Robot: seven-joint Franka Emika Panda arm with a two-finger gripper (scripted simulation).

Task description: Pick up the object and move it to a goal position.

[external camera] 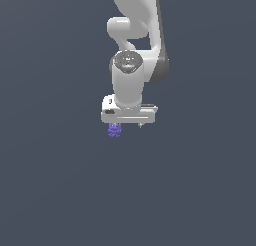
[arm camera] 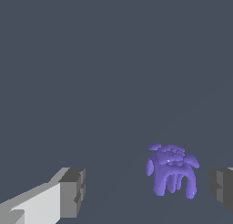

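Note:
The object (external camera: 114, 131) is a small violet-purple lumpy cluster resting on the dark grey floor. In the exterior view it pokes out below the white gripper (external camera: 128, 125), toward that view's left end of the hand. The wrist view shows the object (arm camera: 172, 170) lying between the two grey fingertips (arm camera: 73, 192), much closer to one pad than to the other. The gripper (arm camera: 148, 191) is open wide and neither pad touches the cluster. The hand points straight down, low over the floor.
The white arm (external camera: 132, 50) rises above the hand toward the top of the exterior view. A plain dark grey floor (external camera: 60, 190) lies all around.

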